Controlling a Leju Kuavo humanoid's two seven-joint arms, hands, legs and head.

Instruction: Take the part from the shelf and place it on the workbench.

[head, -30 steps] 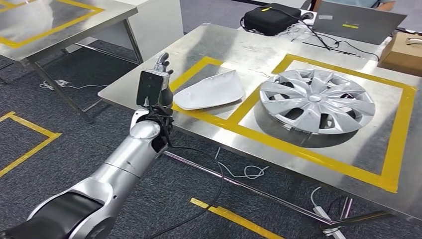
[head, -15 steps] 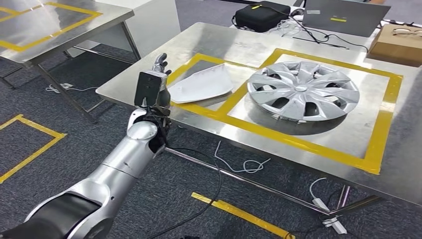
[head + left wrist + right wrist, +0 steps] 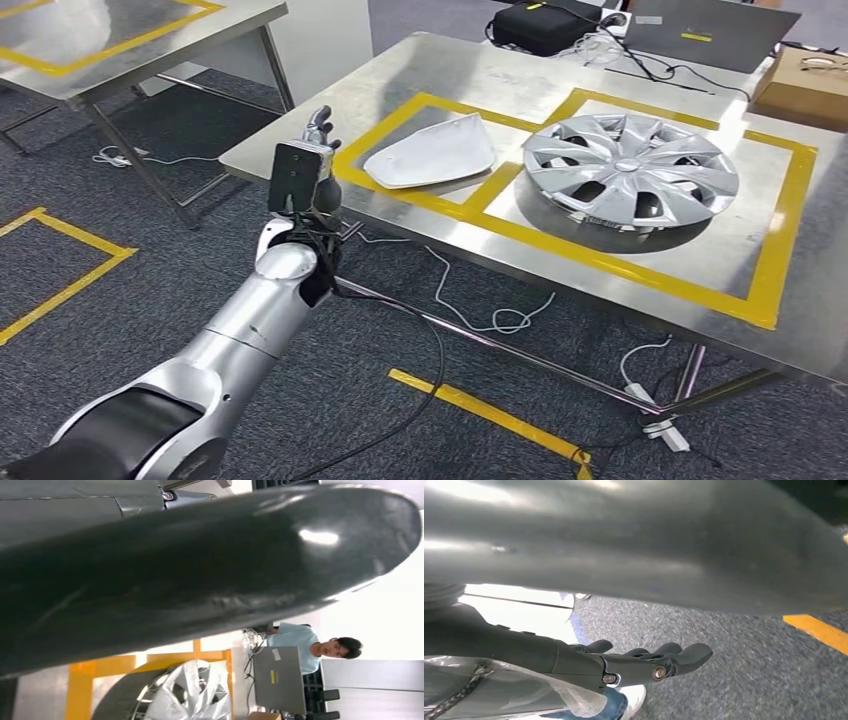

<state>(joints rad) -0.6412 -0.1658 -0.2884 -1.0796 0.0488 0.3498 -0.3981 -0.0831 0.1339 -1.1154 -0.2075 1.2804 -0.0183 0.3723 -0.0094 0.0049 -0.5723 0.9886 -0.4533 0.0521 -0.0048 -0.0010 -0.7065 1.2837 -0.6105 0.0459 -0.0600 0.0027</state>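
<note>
Right, my left hand [image 3: 318, 128] is raised by the workbench [image 3: 700, 250] corner, fingers apart, holding nothing. My right hand [image 3: 644, 662] hangs low, fingers loosely straight. Likely the part, a white panel [image 3: 432, 153] sits inside the yellow tape, beside the hubcap [image 3: 630, 170].

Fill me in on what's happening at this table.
A humanoid robot stands at a steel workbench marked with yellow tape. A silver wheel cover lies in the large taped square and a white panel in the smaller one beside it. The left hand is raised near the bench's edge, holding nothing. The right hand hangs over the carpet. A person sits at a laptop beyond.
</note>
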